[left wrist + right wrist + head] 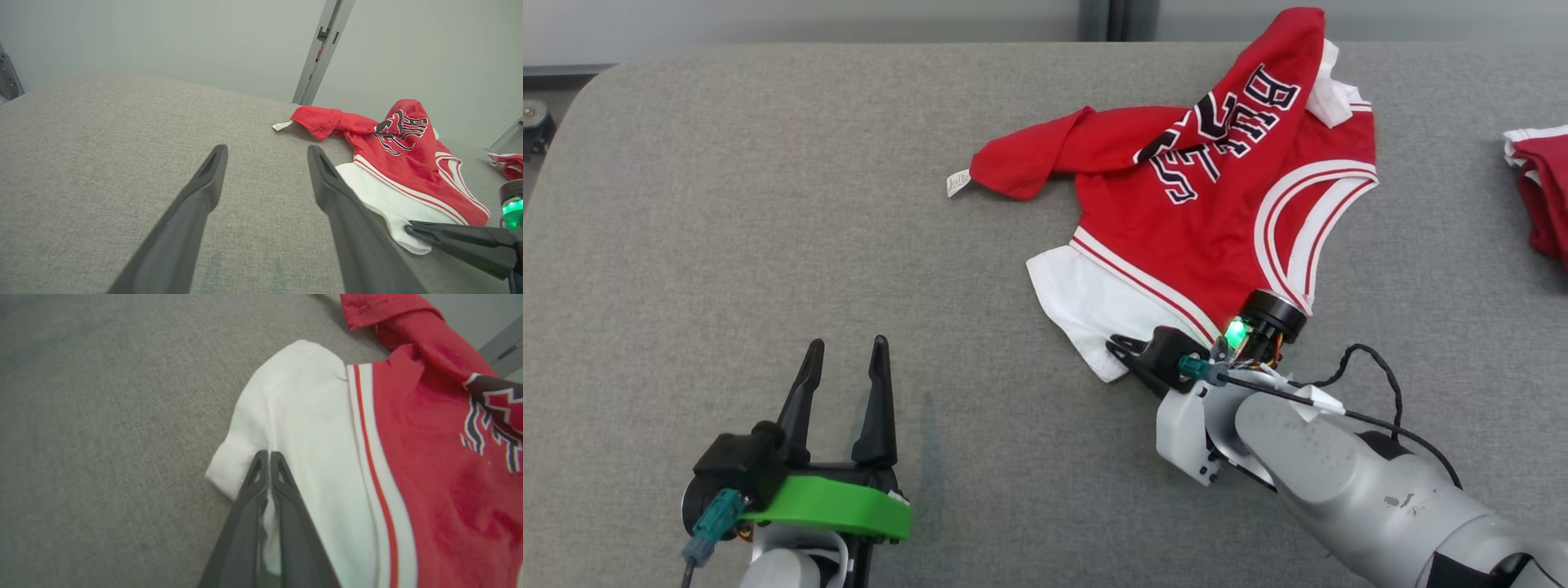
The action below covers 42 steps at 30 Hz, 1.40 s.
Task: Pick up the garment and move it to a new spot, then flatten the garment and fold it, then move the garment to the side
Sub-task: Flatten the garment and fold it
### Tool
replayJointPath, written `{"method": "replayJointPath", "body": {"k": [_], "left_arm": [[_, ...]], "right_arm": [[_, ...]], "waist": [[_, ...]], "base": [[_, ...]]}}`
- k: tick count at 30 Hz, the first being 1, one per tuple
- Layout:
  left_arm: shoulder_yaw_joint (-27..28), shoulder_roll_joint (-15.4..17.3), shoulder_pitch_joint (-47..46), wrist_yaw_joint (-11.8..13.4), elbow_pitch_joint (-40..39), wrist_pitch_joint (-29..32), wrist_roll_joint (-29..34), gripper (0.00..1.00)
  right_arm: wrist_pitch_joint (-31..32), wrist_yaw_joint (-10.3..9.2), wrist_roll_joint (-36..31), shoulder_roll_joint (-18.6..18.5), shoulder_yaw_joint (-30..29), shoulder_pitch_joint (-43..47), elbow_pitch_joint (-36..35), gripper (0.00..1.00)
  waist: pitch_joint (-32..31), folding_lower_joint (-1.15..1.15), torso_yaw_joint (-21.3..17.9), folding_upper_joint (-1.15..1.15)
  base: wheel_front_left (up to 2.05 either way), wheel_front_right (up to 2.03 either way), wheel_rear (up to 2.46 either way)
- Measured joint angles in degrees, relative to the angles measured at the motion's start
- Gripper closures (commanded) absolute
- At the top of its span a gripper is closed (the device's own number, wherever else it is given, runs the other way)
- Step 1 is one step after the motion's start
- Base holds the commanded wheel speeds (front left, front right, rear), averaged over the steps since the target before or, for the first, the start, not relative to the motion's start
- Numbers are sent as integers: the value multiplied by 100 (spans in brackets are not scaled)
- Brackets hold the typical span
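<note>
The garment is a red jersey with white trim, black lettering and a white sleeve, lying crumpled on the grey table at the upper right. My right gripper is shut on the garment's white sleeve edge. In the right wrist view the gripper has its two fingers pressed together with white cloth pinched between them. My left gripper stands open at the lower left, well clear of the garment, with nothing between its fingers. The left wrist view shows the left gripper over bare table, the garment to its right.
The grey fabric table stretches wide to the left and front. Another red and white cloth lies at the right edge. A grey wall and a metal post stand behind the table's far edge.
</note>
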Motion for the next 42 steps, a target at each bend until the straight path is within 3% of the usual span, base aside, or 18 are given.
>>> {"method": "replayJointPath", "body": {"k": [10,18,23,29,30,32,42], "left_arm": [[71,-1,213,0,5,0,42,0],[141,-2,334,-2,-11,0,96,0],[129,-2,377,-12,-11,0,146,0],[105,-2,376,-30,8,0,179,0],[100,-2,375,-30,13,0,194,0],[86,-1,372,-34,36,0,199,0],[99,-1,368,-47,74,0,198,0]], "right_arm": [[0,-1,-770,-553,-965,988,-1647,100],[121,-2,-1367,-961,-2335,2388,-2735,100],[339,-2,-1684,-1078,-3275,3156,-3239,100],[346,-2,-2036,-912,-4105,3686,-3515,100],[341,-2,-2061,-857,-4181,3725,-3521,60],[298,-2,-2146,-784,-4302,3805,-3518,0],[122,-2,-2246,-504,-5064,3813,-3734,0]], "waist": [[-253,0,-446,0],[-433,0,-901,0],[-495,0,-1127,0],[-471,0,-1186,0],[-468,0,-1181,0],[-465,0,-1165,0],[-586,0,-1121,0]], "base": [[0,0,0],[0,0,0],[0,0,0],[0,0,0],[0,0,0],[0,0,0],[0,0,0]]}}
